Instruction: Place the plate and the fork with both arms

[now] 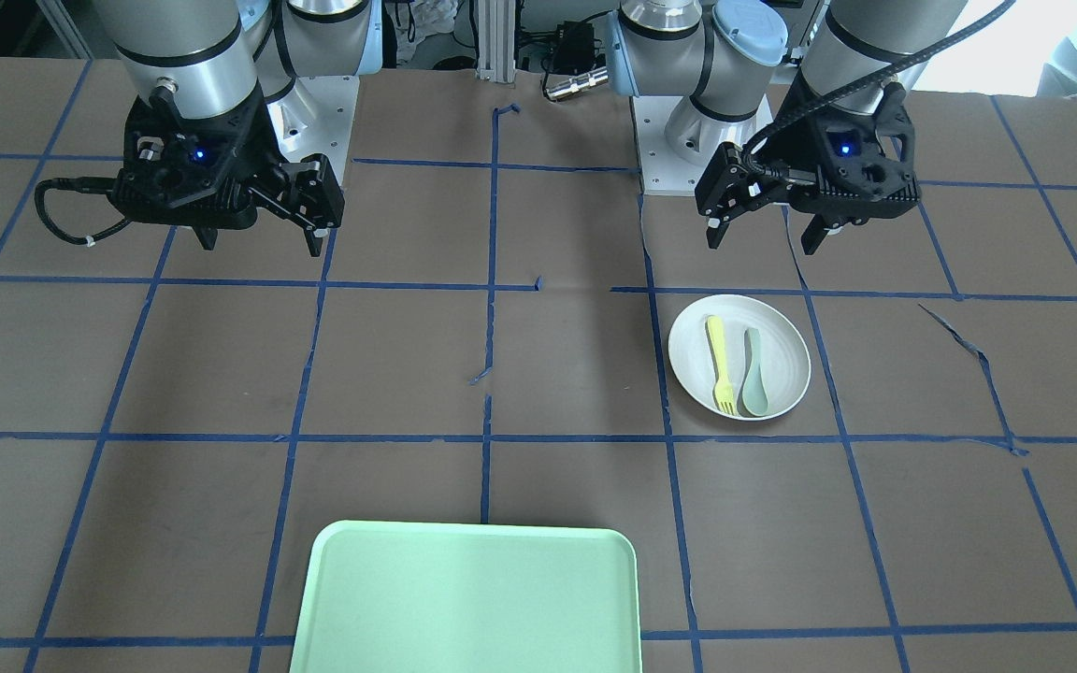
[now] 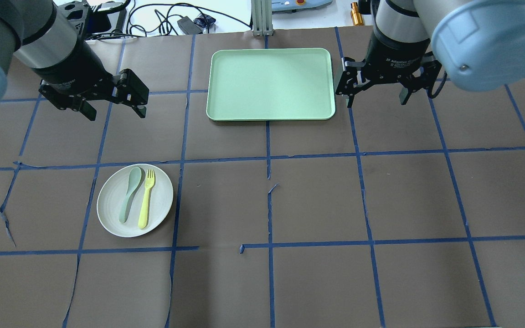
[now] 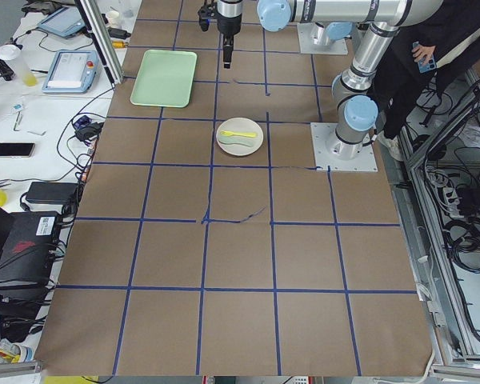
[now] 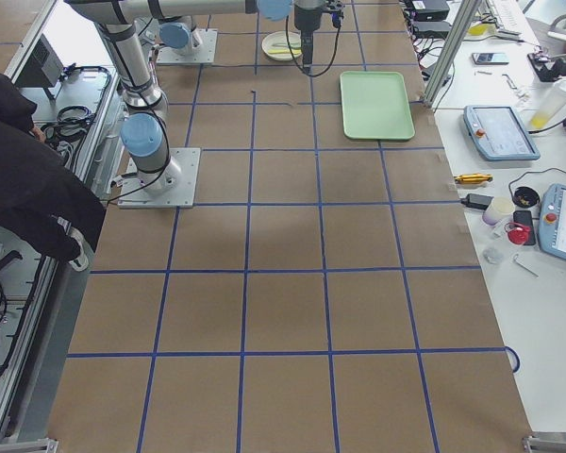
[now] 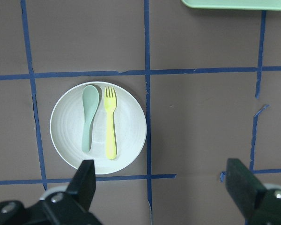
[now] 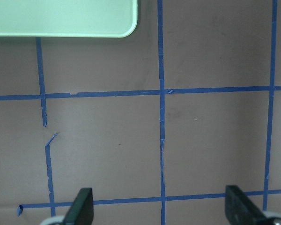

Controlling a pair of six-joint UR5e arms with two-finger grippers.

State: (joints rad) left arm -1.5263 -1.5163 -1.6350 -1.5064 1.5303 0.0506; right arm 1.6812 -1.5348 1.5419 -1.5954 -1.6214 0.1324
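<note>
The white plate (image 2: pixel 159 193) lies on the table's left half, also in the left wrist view (image 5: pixel 129 126). On it lie the yellow fork (image 2: pixel 146 200) (image 1: pixel 719 363) (image 5: pixel 111 129) and a grey-green spoon (image 2: pixel 128 196) side by side. My left gripper (image 2: pixel 115 114) (image 1: pixel 761 245) (image 5: pixel 164 187) is open and empty, hovering above the table beyond the plate. My right gripper (image 2: pixel 376 101) (image 1: pixel 261 245) (image 6: pixel 160 208) is open and empty, hovering just right of the tray.
A mint-green rectangular tray (image 2: pixel 269 84) (image 1: pixel 468 598) lies at the far middle of the table, between the two grippers. Brown paper with blue tape grid lines covers the table. A person stands by the robot's bases in the side views.
</note>
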